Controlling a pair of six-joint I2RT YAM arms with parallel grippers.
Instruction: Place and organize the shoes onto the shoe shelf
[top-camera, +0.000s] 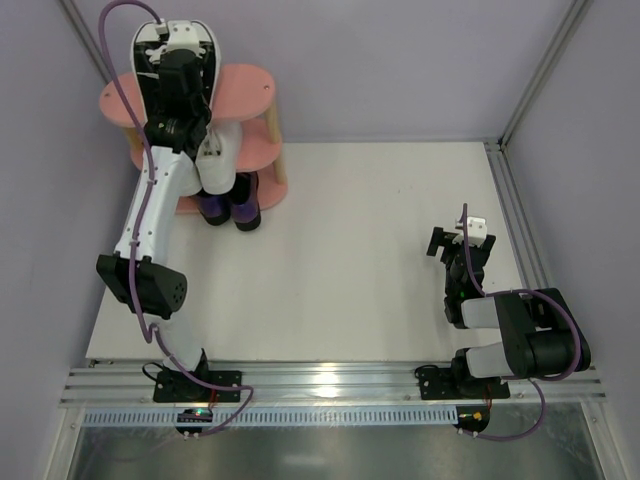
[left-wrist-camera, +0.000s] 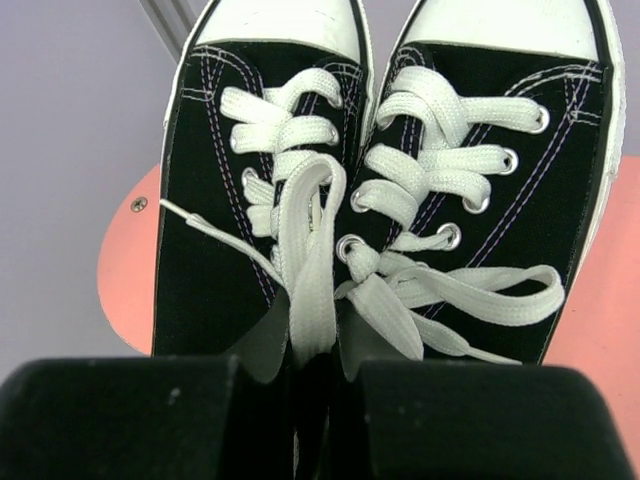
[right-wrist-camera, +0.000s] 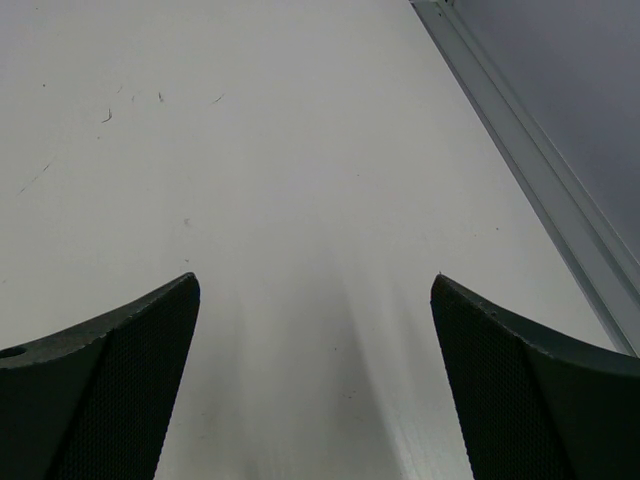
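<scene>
The left end effector, nearly closed, pinches the black canvas sneakers together by their inner collars over the top board of the shoe shelf. Set them down level, with the soles wholly on the pink board, before releasing. The right end effector gapes empty above the tabletop. The heels and soles are hidden, so I cannot tell whether they touch the board.

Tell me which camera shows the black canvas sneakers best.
Left wrist: the black canvas sneakers fill it, laces and toe caps sharp. Top external hides them partly under the left arm; right wrist shows only table.
</scene>
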